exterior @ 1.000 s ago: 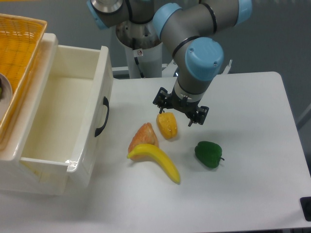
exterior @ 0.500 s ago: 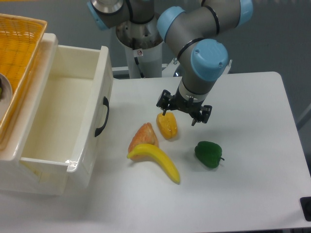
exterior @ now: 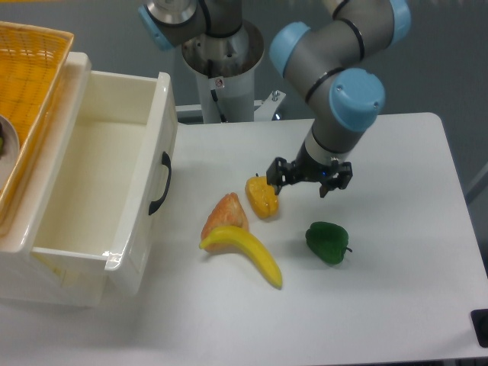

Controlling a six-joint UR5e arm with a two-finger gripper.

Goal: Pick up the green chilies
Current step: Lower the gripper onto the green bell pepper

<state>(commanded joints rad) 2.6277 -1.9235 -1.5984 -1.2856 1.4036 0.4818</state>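
- Tool point(exterior: 309, 183) on the grey-and-blue arm hangs above the white tabletop point(exterior: 396, 252), its two dark fingers spread apart with nothing between them.
- Left-hand finger in the picture point(exterior: 276, 172) sits just beside the upper right edge of the glossy yellow-orange toy pepper point(exterior: 262, 197); whether they touch cannot be told from this view.
- Other finger point(exterior: 338, 177) hangs over bare tabletop, up and slightly right of the green chilies.
- Green chilies point(exterior: 328, 242), a glossy dark green, blocky, pepper-shaped toy with a short dark stem poking out on its right side, lie on the tabletop below the tool and apart from it, untouched.
- Yellow-orange pepper rests near the middle of the tabletop, left of the green chilies with a clear gap between them.
- Orange wedge-shaped toy piece point(exterior: 225, 213) lies just beside the yellow-orange pepper, on its lower left.
- Long curved yellow toy banana point(exterior: 244, 251) lies in front of the orange wedge, its upper end touching or overlapping that wedge, its other end pointing toward the front edge of the tabletop.
- Cream-white plastic drawer-like bin point(exterior: 141, 213) with a black handle on its side stands at the left of the tabletop, open at the top.
- Yellow woven basket point(exterior: 30, 76) sits at the far left edge, partly cut off by the frame.
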